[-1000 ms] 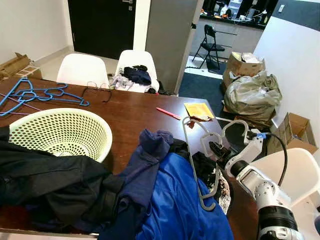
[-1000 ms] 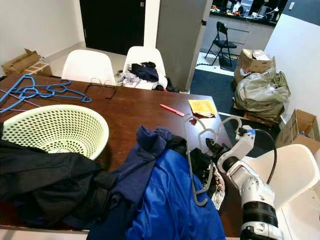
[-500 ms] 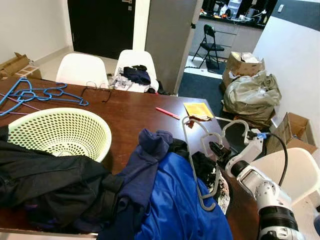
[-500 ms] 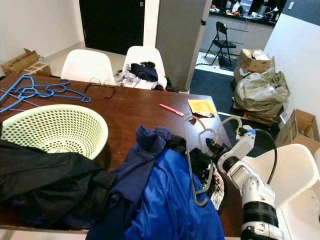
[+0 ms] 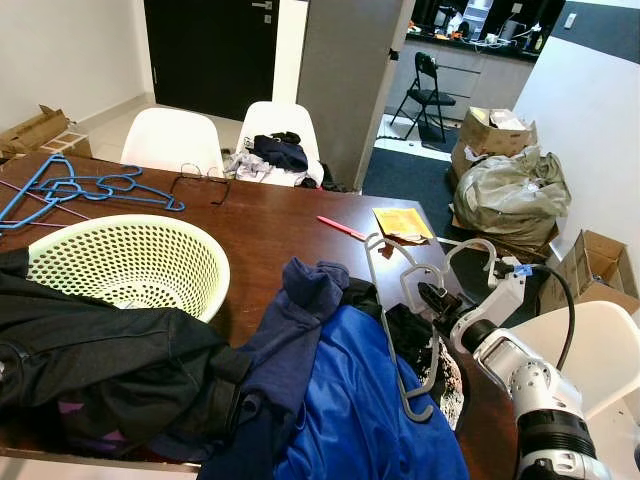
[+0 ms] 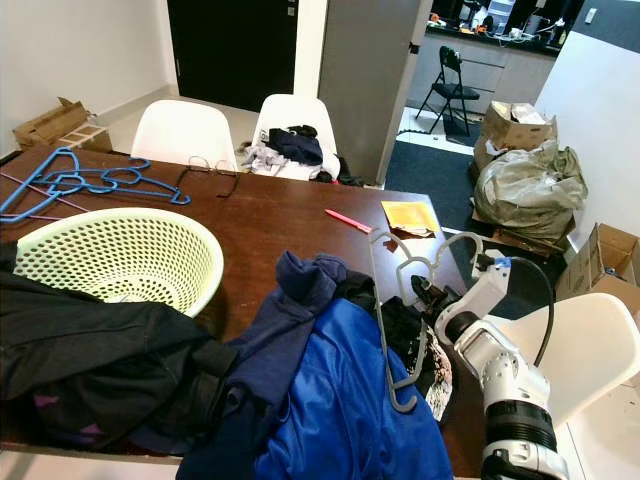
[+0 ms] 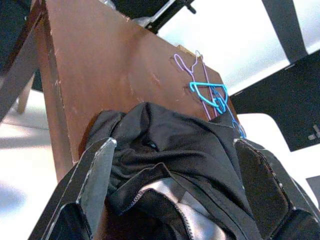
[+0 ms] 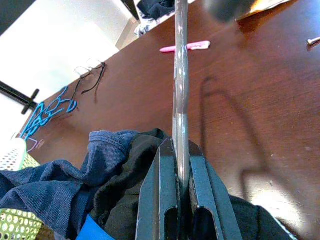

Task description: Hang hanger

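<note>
— 2 black fingers of the right gripper (image 5: 432,299) are pressed tight on the grey hanger (image 5: 392,340), correct?

— Yes. In the right wrist view the fingers (image 8: 162,200) pinch its thin bar with no gap. The hanger sits at the right side of the brown table (image 5: 270,225), tilted up over the blue garment (image 5: 355,400), its hook toward the right edge near the gripper's wrist.

— And the left gripper (image 7: 175,190)?

— Spread wide, holding nothing. In the left wrist view it hangs beside the table's near left edge, facing the black jacket (image 5: 90,350).

— What else is on the table?

— 1 pale green basket (image 5: 125,265) on the left, just beyond the jacket; blue hangers (image 5: 70,188) at the far left; a pink pen (image 5: 338,227) left of the envelope. 2 white chairs (image 5: 170,140) stand at the far side.
</note>
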### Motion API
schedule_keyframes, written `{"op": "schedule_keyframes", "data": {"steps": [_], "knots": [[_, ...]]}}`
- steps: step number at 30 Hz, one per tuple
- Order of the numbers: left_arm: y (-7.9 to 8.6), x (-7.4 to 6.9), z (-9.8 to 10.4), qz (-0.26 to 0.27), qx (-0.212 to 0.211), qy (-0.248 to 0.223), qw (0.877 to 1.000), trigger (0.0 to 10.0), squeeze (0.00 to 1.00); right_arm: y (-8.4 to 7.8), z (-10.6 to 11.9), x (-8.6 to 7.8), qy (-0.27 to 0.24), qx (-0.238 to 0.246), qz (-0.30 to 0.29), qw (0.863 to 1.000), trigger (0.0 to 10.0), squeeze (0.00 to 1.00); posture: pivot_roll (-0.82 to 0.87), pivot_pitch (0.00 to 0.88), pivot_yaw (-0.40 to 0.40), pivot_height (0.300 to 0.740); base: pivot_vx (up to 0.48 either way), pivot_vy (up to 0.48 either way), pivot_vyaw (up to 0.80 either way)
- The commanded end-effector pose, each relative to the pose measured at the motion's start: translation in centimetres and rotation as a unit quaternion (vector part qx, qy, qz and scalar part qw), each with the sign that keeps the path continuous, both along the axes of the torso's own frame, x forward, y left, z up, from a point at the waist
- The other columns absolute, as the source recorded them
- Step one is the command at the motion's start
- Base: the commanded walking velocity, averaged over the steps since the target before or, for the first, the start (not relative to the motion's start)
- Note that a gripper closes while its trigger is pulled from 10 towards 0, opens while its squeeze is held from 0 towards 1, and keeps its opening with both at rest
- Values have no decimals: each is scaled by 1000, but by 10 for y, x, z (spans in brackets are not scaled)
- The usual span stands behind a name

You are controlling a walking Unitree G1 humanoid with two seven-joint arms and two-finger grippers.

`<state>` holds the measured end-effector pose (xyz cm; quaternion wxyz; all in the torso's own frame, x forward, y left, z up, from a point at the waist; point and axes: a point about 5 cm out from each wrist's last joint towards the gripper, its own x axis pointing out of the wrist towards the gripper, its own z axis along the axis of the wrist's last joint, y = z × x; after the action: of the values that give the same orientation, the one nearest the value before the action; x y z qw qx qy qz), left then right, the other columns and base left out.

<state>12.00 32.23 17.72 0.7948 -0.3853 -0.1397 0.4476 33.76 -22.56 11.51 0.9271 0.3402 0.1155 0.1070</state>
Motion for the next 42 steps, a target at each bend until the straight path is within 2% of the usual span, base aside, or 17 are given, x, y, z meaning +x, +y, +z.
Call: {"op": "schedule_keyframes", "data": {"steps": [1, 5, 7, 9, 11, 12, 13, 15, 17, 22, 25, 32, 33, 36, 39, 40, 42], "knots": [[-48, 0, -69, -2, -192, 11, 981, 10000, 0, -2, -4, -1, 13, 2, 3, 1000, 10000, 0, 172, 0, -142, 740, 0, 0, 0], [-43, 1, -74, -3, -187, 30, 982, 10000, 0, -1, -4, 0, 12, 1, 4, 1000, 10000, 0, 169, 0, -144, 740, 0, 0, 0], [-35, 16, -63, -57, -98, 79, 990, 10000, 0, -1, -3, 0, 10, -2, 2, 1000, 10000, 0, 162, 0, -142, 740, 0, 0, 0], [-33, 25, -54, -92, -37, 109, 989, 10000, 0, -1, -3, 1, 9, -2, 1, 1000, 10000, 0, 160, 0, -143, 740, 0, 0, 0], [-25, 40, -34, -129, 85, 161, 975, 10000, 0, 0, -2, 2, 7, -5, 1, 1000, 10000, 0, 154, 0, -138, 740, 0, 0, 0], [-25, 40, -34, -129, 85, 161, 975, 10000, 0, 0, -2, 2, 7, -5, 1, 1000, 10000, 0, 154, 0, -138, 740, 0, 0, 0], [-22, 44, -26, -136, 125, 172, 967, 10000, 0, 0, -2, 2, 7, -5, 1, 1000, 10000, 0, 152, 0, -136, 740, 0, 0, 0], [-22, 44, -26, -136, 125, 172, 967, 10000, 0, 0, -2, 2, 7, -5, 1, 1000, 10000, 0, 152, 0, -136, 740, 0, 0, 0], [-16, 52, -13, -130, 189, 194, 954, 10000, 0, 0, -1, 2, 6, -4, -1, 1000, 10000, 0, 151, 0, -123, 740, 0, 0, 0], [-18, 49, -21, -113, 155, 211, 958, 10000, 0, -1, -1, 2, 3, 0, -3, 1000, 10000, 0, 155, 0, -121, 740, 0, 0, 0], [-27, 46, -35, -119, 131, 216, 960, 10000, 0, -1, 0, 2, 3, 2, -2, 1000, 10000, 0, 160, 0, -128, 740, 0, 0, 0], [-42, 61, -30, -167, 147, 171, 960, 10000, 0, 0, -1, 3, 5, 3, 2, 1000, 10000, 0, 162, 0, -134, 740, 0, 0, 0], [-50, 70, -23, -201, 160, 143, 956, 10000, 0, 0, -1, 3, 5, 3, 2, 1000, 10000, 0, 162, 0, -134, 740, 0, 0, 0], [-56, 76, -18, -223, 168, 124, 952, 10000, 0, 0, -1, 3, 5, 3, 2, 1000, 10000, 0, 162, 0, -134, 740, 0, 0, 0], [-80, 87, -2, -289, 219, 93, 927, 10000, 0, -1, -1, 2, 4, 3, -2, 1000, 10000, 0, 151, 0, -125, 740, 0, 0, 0], [-80, 87, -2, -289, 219, 93, 927, 10000, 0, -1, -1, 2, 4, 3, -2, 1000, 10000, 0, 151, 0, -125, 740, 0, 0, 0], [-87, 89, 3, -304, 244, 93, 916, 10000, 0, -2, -2, 2, 5, 2, -3, 1000, 10000, 0, 148, 0, -125, 740, 0, 0, 0]]}}
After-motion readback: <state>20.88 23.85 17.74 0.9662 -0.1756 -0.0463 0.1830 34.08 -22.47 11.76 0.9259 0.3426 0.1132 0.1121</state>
